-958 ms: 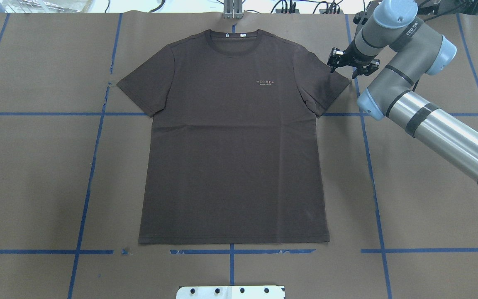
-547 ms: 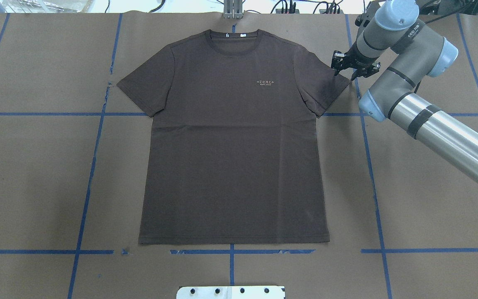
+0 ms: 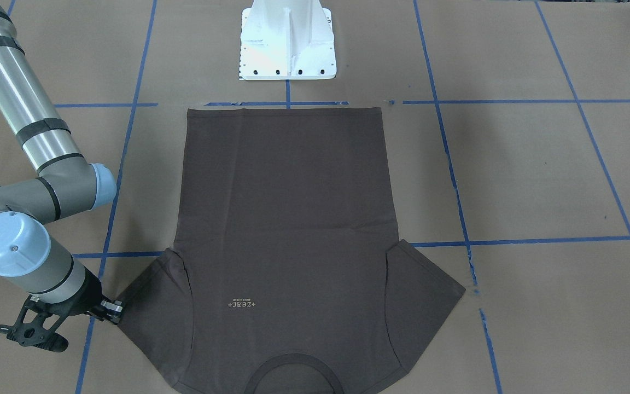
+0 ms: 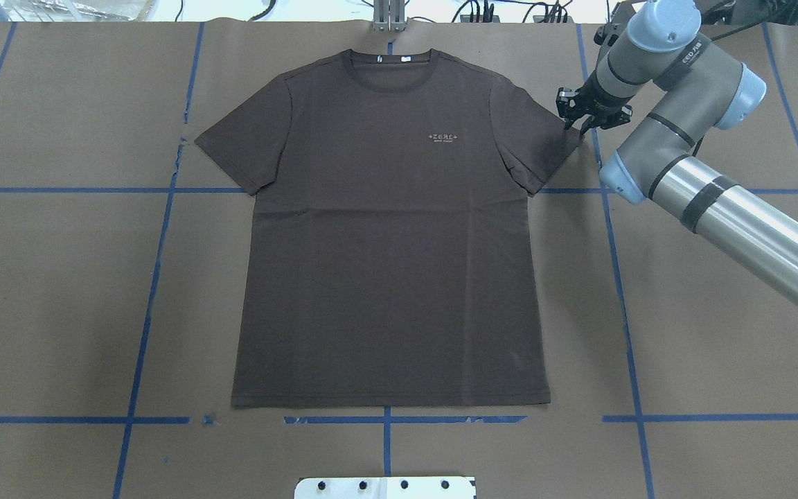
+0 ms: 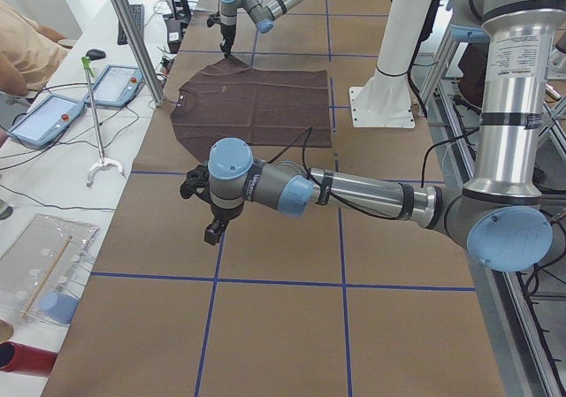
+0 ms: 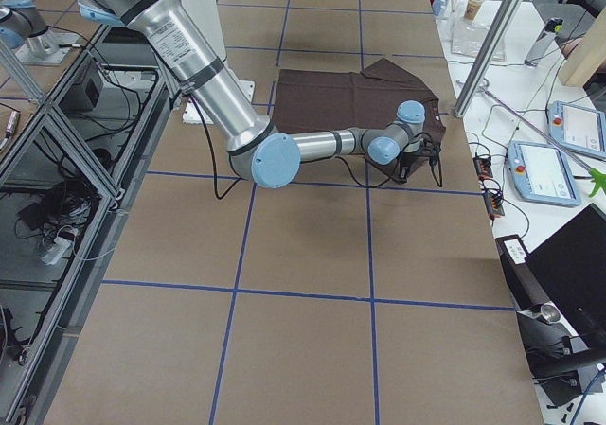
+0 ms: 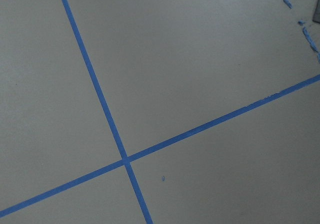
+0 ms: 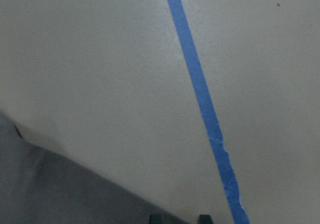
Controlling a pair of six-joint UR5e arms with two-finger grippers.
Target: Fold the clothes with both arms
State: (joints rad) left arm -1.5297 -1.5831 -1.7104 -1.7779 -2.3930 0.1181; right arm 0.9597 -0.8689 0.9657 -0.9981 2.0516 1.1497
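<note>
The dark brown T-shirt point(image 4: 392, 242) lies flat and face up on the brown paper, with its collar at the far edge; it also shows in the front view point(image 3: 287, 219). My right gripper point(image 4: 575, 128) is low at the tip of the shirt's right-hand sleeve point(image 4: 544, 145). In the right wrist view its two fingertips point(image 8: 155, 218) stand slightly apart across the sleeve's edge point(image 8: 50, 194), so it is open. My left gripper point(image 5: 212, 229) shows only in the exterior left view, hanging above bare paper well off the shirt. I cannot tell whether it is open or shut.
The white robot base point(image 3: 287, 49) stands just beyond the shirt's hem. Blue tape lines point(image 7: 125, 159) grid the paper. A metal post point(image 5: 133, 34) and a side table with tablets point(image 5: 110, 83) lie past the collar edge.
My right gripper has come down and moved slightly right onto the sleeve tip, and its fingers look closer together. The shirt has not moved.
</note>
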